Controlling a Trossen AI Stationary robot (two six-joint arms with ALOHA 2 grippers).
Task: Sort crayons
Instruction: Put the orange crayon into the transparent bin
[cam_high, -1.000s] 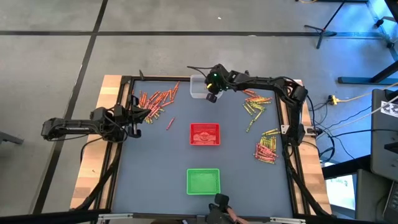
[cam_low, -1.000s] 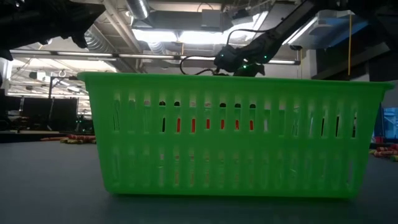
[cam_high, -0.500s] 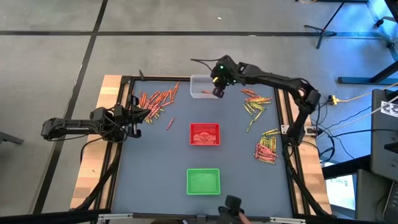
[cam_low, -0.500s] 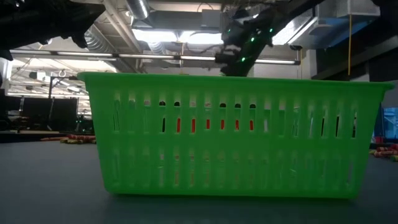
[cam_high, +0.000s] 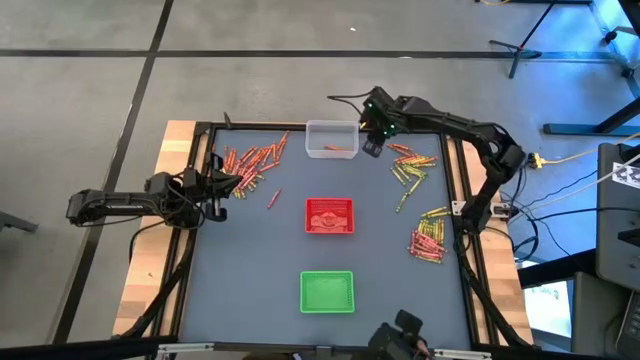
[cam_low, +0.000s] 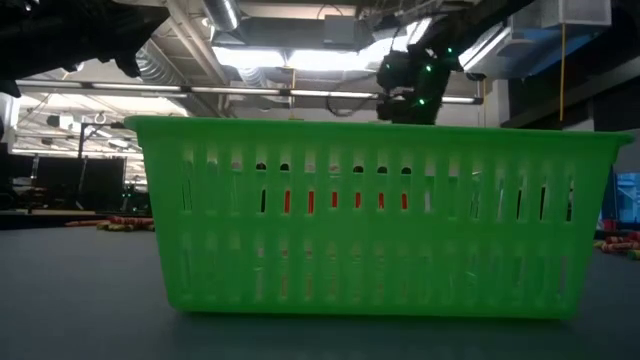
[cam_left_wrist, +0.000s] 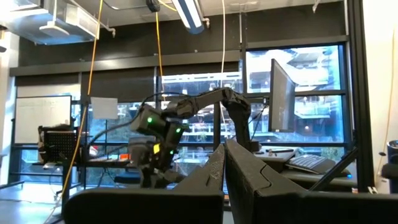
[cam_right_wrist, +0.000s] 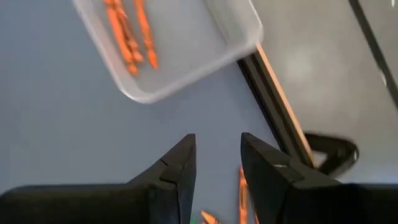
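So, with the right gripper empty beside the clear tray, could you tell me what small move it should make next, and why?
Probably swing the right gripper on toward the mixed crayon pile just beside it and lower over an orange one. Its fingers stand apart with nothing between them, the clear tray already holds orange crayons, and more lie in that pile.

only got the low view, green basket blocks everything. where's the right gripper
Observer: The right gripper is beside the clear tray, jaws open and empty.
Operator: anything in that tray
Observer: Orange crayons lie in it.
Operator: and the left arm
Observer: The left gripper waits shut at the table's left edge, near the orange pile.
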